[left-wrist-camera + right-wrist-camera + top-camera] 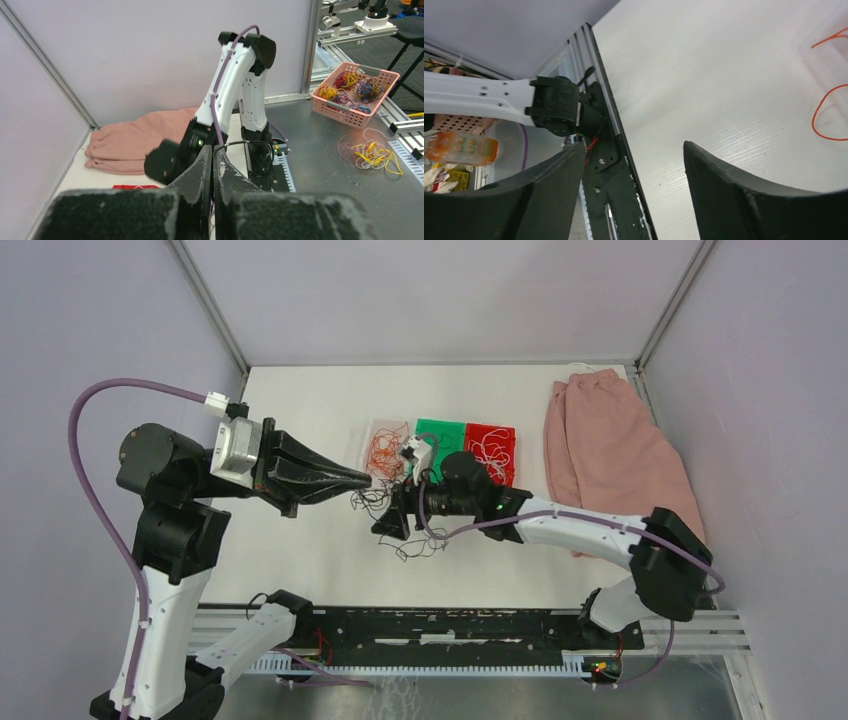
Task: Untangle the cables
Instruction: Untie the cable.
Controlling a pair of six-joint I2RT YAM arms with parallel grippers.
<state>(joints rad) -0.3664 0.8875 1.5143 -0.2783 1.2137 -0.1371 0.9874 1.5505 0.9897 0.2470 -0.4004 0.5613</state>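
Note:
The cables are a loose clump of thin black wires (372,502) on the white table, with more strands trailing at the near side (420,546). My left gripper (366,480) hangs over the clump's left part with its jaws pressed together. In the left wrist view (212,149) a thin black wire (240,144) runs out from between the fingertips. My right gripper (390,522) is moving well above the table at the clump's right side. In the right wrist view (634,146) it is wide open and empty, with bare table between the fingers. An orange wire (826,112) lies at that view's right edge.
Three small trays stand behind the clump: a clear one with orange wires (383,445), a green one (441,435) and a red one with white wires (491,448). A folded pink cloth (608,455) lies at the right. Walls enclose the table.

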